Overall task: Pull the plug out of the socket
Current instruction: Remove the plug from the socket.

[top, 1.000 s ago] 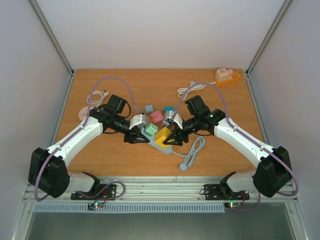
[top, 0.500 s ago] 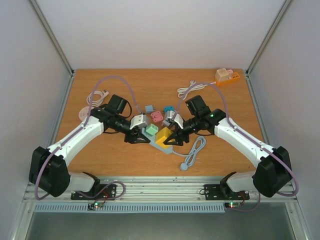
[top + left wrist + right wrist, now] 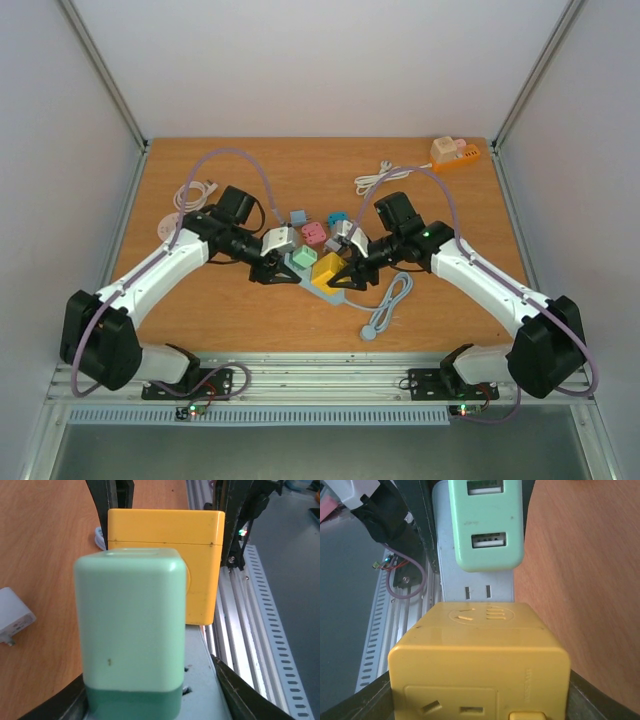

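Note:
A grey-blue socket strip (image 3: 345,292) is held up over mid-table with a green plug (image 3: 302,259) and a yellow cube plug (image 3: 327,268) standing on it. My left gripper (image 3: 278,272) is at the strip's left end. In the left wrist view its fingers (image 3: 235,690) clamp the strip (image 3: 202,680) at its sides, and the green plug (image 3: 132,630) rises between them. My right gripper (image 3: 345,272) is shut on the yellow plug (image 3: 480,660), with a finger (image 3: 377,697) pressed against each side. The yellow plug (image 3: 200,555) looks seated on the strip (image 3: 475,587).
Loose blue (image 3: 298,217), pink (image 3: 314,233) and teal (image 3: 338,218) plugs lie just behind the strip. The strip's grey cable (image 3: 388,300) coils to the near right. A white cable (image 3: 375,178) and an orange power strip (image 3: 455,155) sit far right, and a white coil (image 3: 190,192) lies far left.
Both arms, with the strip and its plugs, have shifted very slightly toward the far side. Both grips are unchanged.

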`<state>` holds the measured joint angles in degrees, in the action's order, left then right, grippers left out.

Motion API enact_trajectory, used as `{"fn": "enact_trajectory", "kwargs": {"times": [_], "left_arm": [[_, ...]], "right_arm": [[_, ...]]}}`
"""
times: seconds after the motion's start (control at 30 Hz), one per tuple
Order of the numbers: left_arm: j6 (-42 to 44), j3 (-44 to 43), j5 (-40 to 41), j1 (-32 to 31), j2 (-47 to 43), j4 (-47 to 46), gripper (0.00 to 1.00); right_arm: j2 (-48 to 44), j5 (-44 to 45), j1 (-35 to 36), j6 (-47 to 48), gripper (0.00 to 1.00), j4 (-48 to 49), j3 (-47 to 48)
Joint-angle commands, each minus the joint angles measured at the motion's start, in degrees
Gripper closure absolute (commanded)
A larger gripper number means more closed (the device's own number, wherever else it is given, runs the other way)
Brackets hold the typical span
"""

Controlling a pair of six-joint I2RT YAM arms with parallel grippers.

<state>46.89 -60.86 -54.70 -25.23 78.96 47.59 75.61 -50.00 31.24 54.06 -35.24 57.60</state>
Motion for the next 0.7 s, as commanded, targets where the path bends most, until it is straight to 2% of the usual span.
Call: {"fn": "enact_trajectory", "kwargs": {"times": [0.0, 0.13, 0.37, 0.5, 0.67], "left_arm": [[-4.1, 2.5, 11.1, -0.5, -3.2, -4.4, 1.00], [-3.2, 3.2, 11.2, -1.0, -3.7, -3.7, 1.00], [3.3, 0.3, 2.5, -0.9, -0.2, 6.9, 1.00], [5.7, -1.8, 0.1, -0.9, 2.4, 11.0, 1.00], [4.8, -0.8, 2.0, -0.8, 2.0, 8.8, 1.00]], "right_arm": [[1.6, 1.2, -1.3, -5.7, 0.99, 1.8, 5.9], [1.8, 0.8, -1.3, -6.2, 0.99, 1.9, 6.0], [-2.0, -1.3, -1.3, -0.7, 0.99, 5.9, 0.4], [-2.7, -2.6, -1.3, 0.5, 0.99, 6.5, -0.5], [-3.6, -3.7, -1.3, 1.0, 0.99, 6.4, -1.0]]}}
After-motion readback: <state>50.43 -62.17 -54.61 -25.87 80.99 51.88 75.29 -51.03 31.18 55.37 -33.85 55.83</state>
